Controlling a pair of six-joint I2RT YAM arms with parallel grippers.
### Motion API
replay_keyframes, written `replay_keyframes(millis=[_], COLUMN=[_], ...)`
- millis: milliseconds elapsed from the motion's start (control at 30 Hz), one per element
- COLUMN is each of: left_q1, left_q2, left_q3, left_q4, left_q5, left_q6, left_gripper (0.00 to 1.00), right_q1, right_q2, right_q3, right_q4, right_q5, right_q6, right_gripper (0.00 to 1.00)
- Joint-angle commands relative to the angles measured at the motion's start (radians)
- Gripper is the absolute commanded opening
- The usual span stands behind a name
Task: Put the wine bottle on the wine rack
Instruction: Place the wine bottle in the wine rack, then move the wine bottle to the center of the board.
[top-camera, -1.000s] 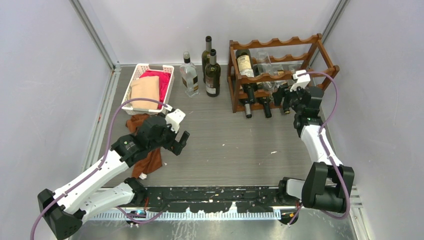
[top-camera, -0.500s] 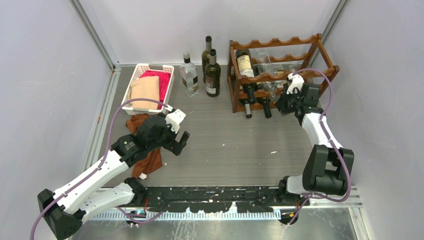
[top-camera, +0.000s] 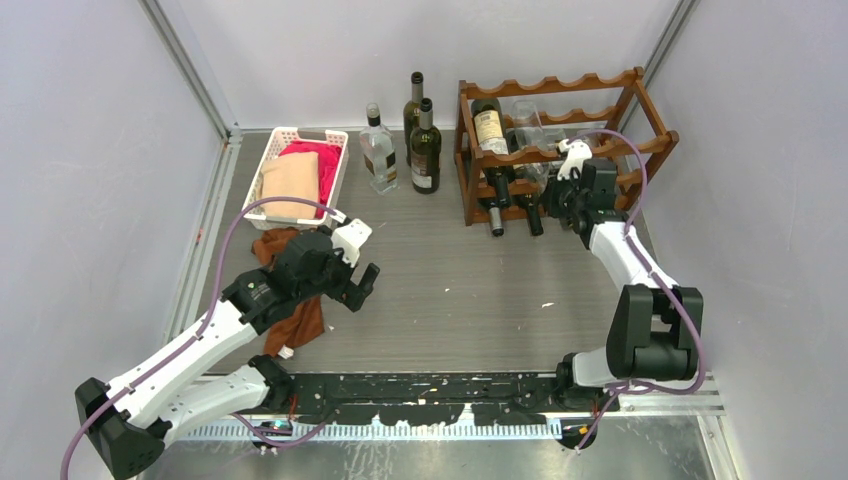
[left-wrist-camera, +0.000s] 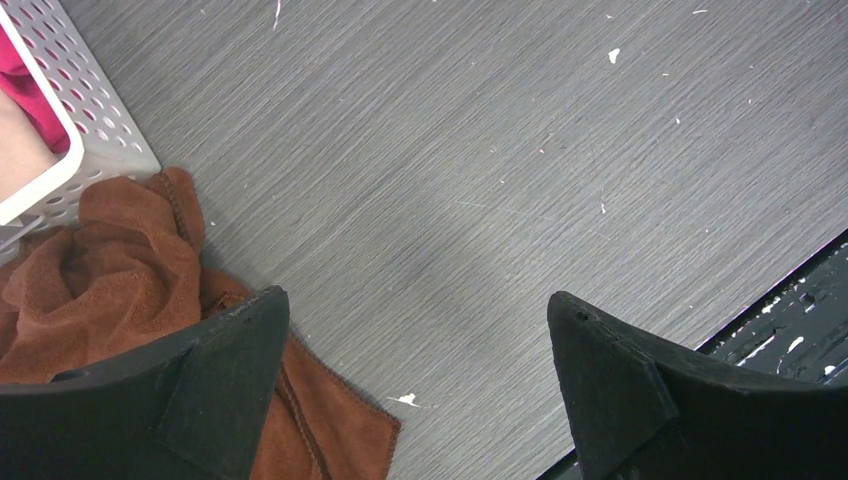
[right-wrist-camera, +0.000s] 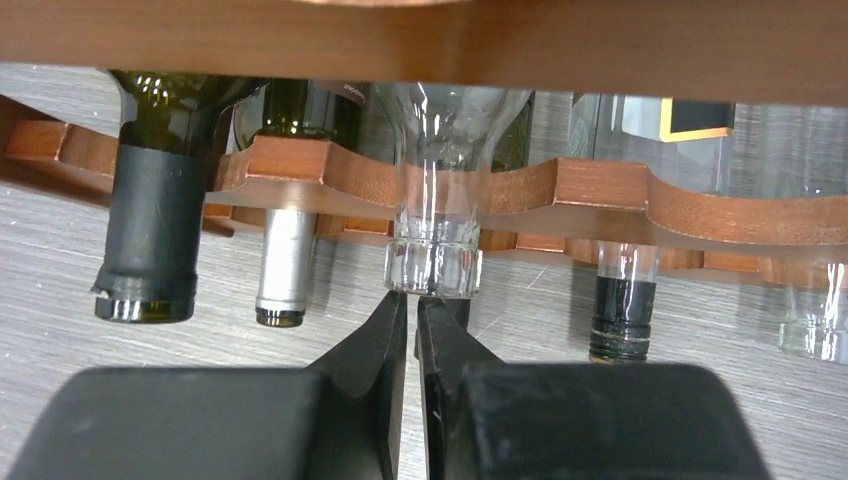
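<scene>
Lower left of the overhead view: left gripper (left-wrist-camera: 415, 305) hangs over bare counter (left-wrist-camera: 480, 150), jaws wide apart, nothing between them. Brown cloth (left-wrist-camera: 110, 260) lies crumpled just beside it. White basket (top-camera: 300, 130) sits above that, holding pink and peach fabric. Idle arm, well apart from the work.

Upper middle: three upright bottles (top-camera: 424, 148) stand on the counter, just left of the wine rack (top-camera: 552, 87). Not yet racked.

Upper right: wine bottle (right-wrist-camera: 432, 245), clear glass, lies in a scallop of the rack's front rail, neck pointing out toward the arm, other bottle necks on either side. Right gripper (right-wrist-camera: 413, 310) sits at its mouth, jaws pressed together on nothing, tips just under the glass lip. Touching or just short, cannot tell.

Judgement: the bottle is already cradled, and the step in hand looks like seating it with the closed tips. To do it well:
- Raise the tips to the centre of the mouth so the push runs along the bottle's axis, not under the lip where it would lever the neck up.
- Go slow and straight.
- Stop once the shoulder settles against the rail.
- Keep clear of the neighbouring necks.
</scene>
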Motion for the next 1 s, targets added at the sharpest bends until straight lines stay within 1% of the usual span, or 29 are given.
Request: replay_keyframes(millis=[0, 100, 233, 333, 400, 467, 500, 600, 633, 700, 733, 767, 800, 867, 967], left_q1=[0.004, 0.004, 0.004, 0.004, 0.004, 0.004, 0.004, 0.004, 0.004, 0.004, 0.006, 0.01, 0.019, 0.068, 0.188], left_q2=[-0.004, -0.004, -0.002, -0.007, -0.019, -0.034, -0.043, -0.062, -0.059, -0.038, -0.02, 0.003, 0.028, 0.079, 0.138], left_q3=[0.011, 0.011, 0.011, 0.012, 0.017, 0.026, 0.027, 0.002, -0.006, -0.01, -0.009, -0.005, 0.001, 0.016, -0.002], left_q4=[0.014, 0.016, 0.015, 0.015, 0.021, 0.046, 0.068, 0.206, 0.249, 0.322, 0.357, 0.386, 0.417, 0.479, 0.67], left_q5=[0.016, 0.017, 0.018, 0.022, 0.047, 0.076, 0.103, 0.169, 0.182, 0.187, 0.171, 0.138, 0.113, 0.077, 0.125], left_q6=[0.006, 0.006, 0.005, 0.003, -0.011, -0.047, -0.076, -0.175, -0.207, -0.255, -0.266, -0.265, -0.257, -0.248, -0.234], left_gripper=[1.0, 1.0, 1.0, 1.0, 1.0, 1.0, 1.0, 1.0, 1.0, 1.0, 1.0, 1.0, 1.0, 1.0, 1.0], right_q1=[0.009, 0.01, 0.011, 0.009, 0.007, -0.005, -0.006, -0.006, -0.006, -0.006, -0.006, -0.006, -0.007, -0.012, -0.034], right_q2=[0.012, 0.029, 0.037, 0.009, -0.023, -0.064, -0.082, -0.131, -0.148, -0.187, -0.206, -0.224, -0.242, -0.274, -0.294], right_q3=[0.042, 0.051, 0.076, 0.097, 0.116, 0.127, 0.13, 0.138, 0.141, 0.149, 0.15, 0.147, 0.137, 0.101, 0.056], right_q4=[0.116, 0.124, 0.068, -0.078, -0.212, -0.322, -0.369, -0.502, -0.54, -0.6, -0.622, -0.632, -0.636, -0.63, -0.65], right_q5=[0.056, 0.056, 0.028, -0.035, -0.074, -0.13, -0.136, -0.167, -0.174, -0.204, -0.221, -0.255, -0.303, -0.406, -0.516], right_q6=[0.025, 0.018, -0.013, -0.109, -0.193, -0.246, -0.265, -0.321, -0.324, -0.332, -0.329, -0.327, -0.323, -0.308, -0.348], right_gripper=[0.15, 0.15, 0.15, 0.17, 0.2, 0.25, 0.29, 0.41, 0.46, 0.64, 0.76, 0.97, 0.99, 1.0, 1.0])
